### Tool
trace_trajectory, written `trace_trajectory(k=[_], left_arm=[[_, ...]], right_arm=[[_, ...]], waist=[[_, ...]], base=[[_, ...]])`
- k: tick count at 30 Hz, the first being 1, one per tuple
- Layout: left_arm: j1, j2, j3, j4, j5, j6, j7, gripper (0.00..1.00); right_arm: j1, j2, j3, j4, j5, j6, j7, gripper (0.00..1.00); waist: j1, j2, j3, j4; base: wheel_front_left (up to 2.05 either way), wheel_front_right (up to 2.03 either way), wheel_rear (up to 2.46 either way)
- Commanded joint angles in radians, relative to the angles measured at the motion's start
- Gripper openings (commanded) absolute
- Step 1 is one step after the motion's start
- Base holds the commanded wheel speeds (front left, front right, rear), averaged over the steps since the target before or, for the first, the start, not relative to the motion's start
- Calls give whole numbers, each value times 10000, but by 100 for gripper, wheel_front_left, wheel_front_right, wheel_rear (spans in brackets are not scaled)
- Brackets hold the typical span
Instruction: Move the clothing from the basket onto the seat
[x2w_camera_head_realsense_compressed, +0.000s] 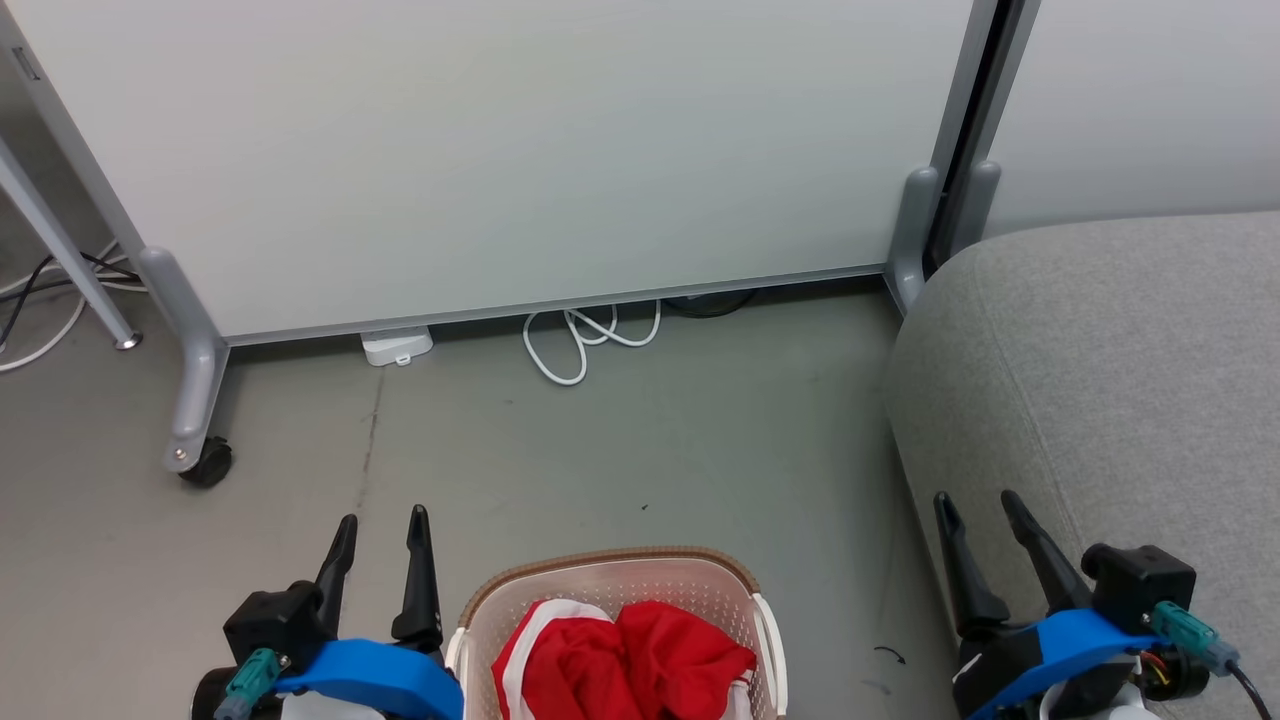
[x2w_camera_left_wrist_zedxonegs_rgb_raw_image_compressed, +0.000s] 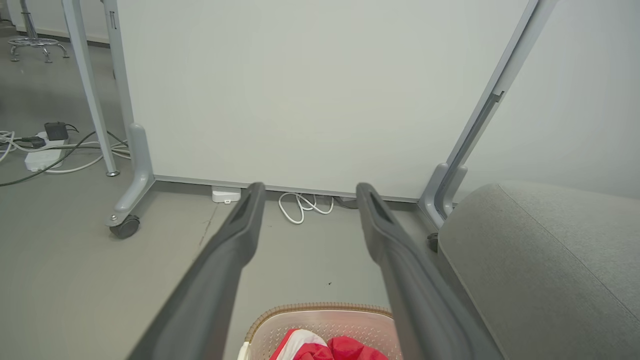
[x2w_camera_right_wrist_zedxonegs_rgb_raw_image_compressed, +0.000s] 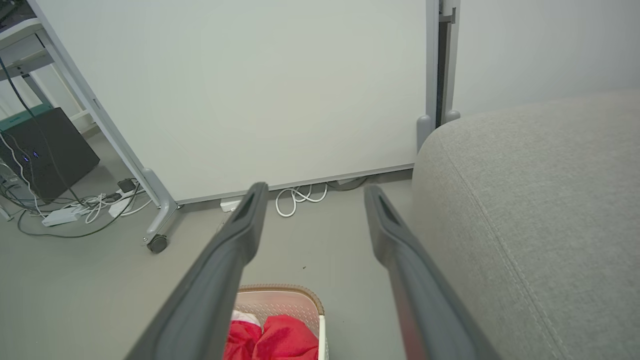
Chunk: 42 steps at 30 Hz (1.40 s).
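The red clothing (x2w_camera_head_realsense_compressed: 640, 655) is seen heaped in the cream basket (x2w_camera_head_realsense_compressed: 610, 557), set on the floor (x2w_camera_head_realsense_compressed: 640, 430) near the grey seat (x2w_camera_head_realsense_compressed: 1110, 340). The left end effector (x2w_camera_head_realsense_compressed: 383, 516) and right end effector (x2w_camera_head_realsense_compressed: 974, 497) are held either side of the basket, fingers parted, nothing gripped.

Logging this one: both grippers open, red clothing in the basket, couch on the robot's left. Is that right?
No. The couch is on the robot's right, as the head view shows. The rest holds: left gripper and right gripper open, red clothing in the basket.
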Motion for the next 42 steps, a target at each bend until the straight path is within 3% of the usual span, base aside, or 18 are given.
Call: trace_trajectory(k=[1, 28, 42], left_arm=[[-116, 18, 9, -3, 164, -3, -106, 100], [55, -224, 7, 313, 1532, 1, -609, 100], [199, -278, 151, 181, 1541, -10, -610, 100]], right_arm=[[-136, -71, 30, -19, -247, 21, -90, 100], [-86, -79, 214, 28, -1750, 25, -704, 100], [-104, -78, 175, 71, -1614, 26, -741, 100]], waist=[[1, -1, -2, -12], [1, -1, -107, -46], [1, -1, -124, -20]], base=[[0, 0, 0], [0, 0, 0], [0, 0, 0]])
